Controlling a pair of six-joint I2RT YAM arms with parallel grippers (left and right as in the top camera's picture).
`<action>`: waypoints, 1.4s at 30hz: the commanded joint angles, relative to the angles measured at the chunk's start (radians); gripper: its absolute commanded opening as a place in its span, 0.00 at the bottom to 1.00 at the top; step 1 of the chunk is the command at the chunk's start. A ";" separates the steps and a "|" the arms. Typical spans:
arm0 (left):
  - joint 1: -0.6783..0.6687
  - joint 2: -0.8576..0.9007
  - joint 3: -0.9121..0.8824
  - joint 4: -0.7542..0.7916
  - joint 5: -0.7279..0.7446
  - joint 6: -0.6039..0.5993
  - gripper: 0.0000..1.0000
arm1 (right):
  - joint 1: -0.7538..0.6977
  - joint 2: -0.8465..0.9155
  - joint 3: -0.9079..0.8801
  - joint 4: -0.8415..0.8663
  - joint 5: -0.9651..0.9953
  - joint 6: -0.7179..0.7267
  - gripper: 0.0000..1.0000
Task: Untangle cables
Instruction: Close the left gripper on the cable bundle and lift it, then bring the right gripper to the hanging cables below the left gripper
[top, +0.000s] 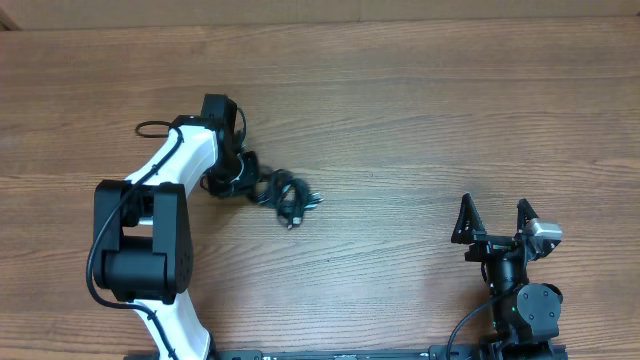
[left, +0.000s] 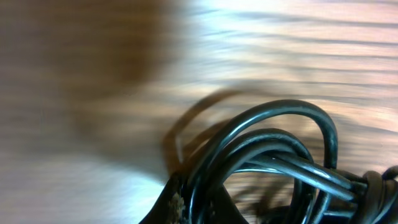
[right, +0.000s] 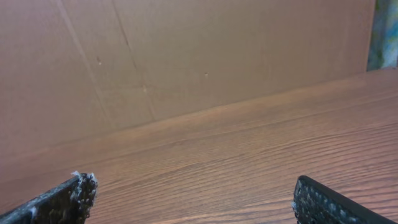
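Observation:
The cables (top: 285, 195) are a small tangled bundle of thin black cords lying left of the table's middle, with a pale plug tip (top: 292, 224) at the near side. My left gripper (top: 248, 180) is at the bundle's left edge. In the left wrist view, glossy black cable loops (left: 273, 140) fill the lower right and run down between my dark fingers (left: 205, 208), which are closed on them. My right gripper (top: 495, 215) is open and empty at the right front, far from the cables; its two fingertips frame bare wood in the right wrist view (right: 193, 205).
The wooden table (top: 420, 120) stretches on all sides. A brown cardboard wall (right: 186, 56) stands along the far edge. The left arm's white body (top: 160, 200) lies over the table's left side.

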 joint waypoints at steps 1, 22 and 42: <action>-0.004 0.013 -0.003 0.085 0.444 0.247 0.04 | -0.006 -0.006 -0.010 0.005 -0.003 -0.002 1.00; -0.010 -0.230 0.003 0.298 0.594 0.459 0.04 | -0.006 -0.006 -0.010 0.005 -0.005 -0.001 1.00; -0.114 -0.360 0.003 0.647 0.925 0.600 0.04 | -0.006 0.003 0.443 -0.535 -0.400 0.196 1.00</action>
